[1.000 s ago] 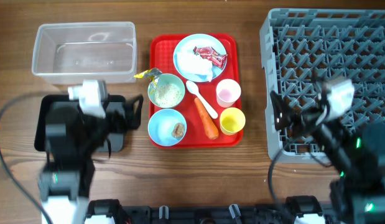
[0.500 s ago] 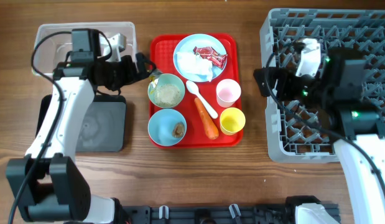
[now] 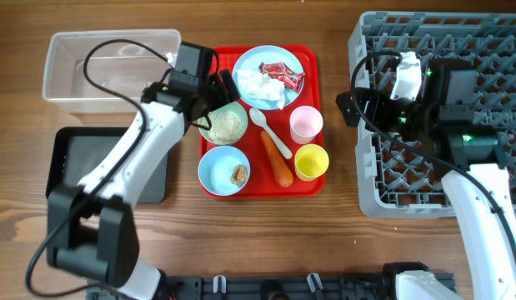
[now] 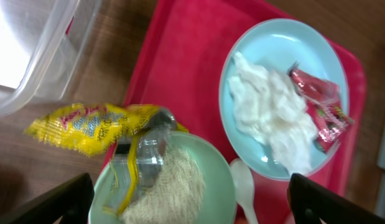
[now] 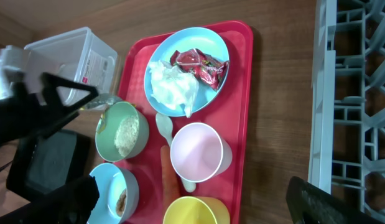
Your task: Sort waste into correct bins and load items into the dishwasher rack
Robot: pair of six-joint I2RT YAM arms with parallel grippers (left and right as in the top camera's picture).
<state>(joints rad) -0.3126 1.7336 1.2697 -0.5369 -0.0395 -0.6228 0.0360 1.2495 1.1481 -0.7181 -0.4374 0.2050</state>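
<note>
Red tray [image 3: 214, 60] at mid-tabletop [image 3: 324, 242] carries one plate [image 5: 206, 39] at 12 o'clock holding one tissue [image 3: 258, 83] and one red wrapper [image 3: 281, 75]. It also carries two bowls [image 3: 225, 167] at 8, two cups [image 3: 306, 123] at 4, and one spoon [image 3: 270, 132] and one carrot [image 3: 277, 160] between. One yellow wrapper [image 4: 80, 127] drapes over the rice bowl [image 3: 227, 125] at its 10 o'clock rim, below my left pincer [image 4: 189, 186], spread wide; my right pincer [image 5: 192, 186], also spread, hangs at the rack's [image 3: 458, 167] 9 o'clock edge.

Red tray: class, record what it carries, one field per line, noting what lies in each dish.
red tray: flat, rectangular
plate: white tissue and red wrapper
rice bowl: rice, with the yellow wrapper draped over its rim and past the tray's edge
blue bowl: small brown lump
loose on tray: carrot, white spoon
cups: pink cup, yellow cup, both upright, looking empty
</note>
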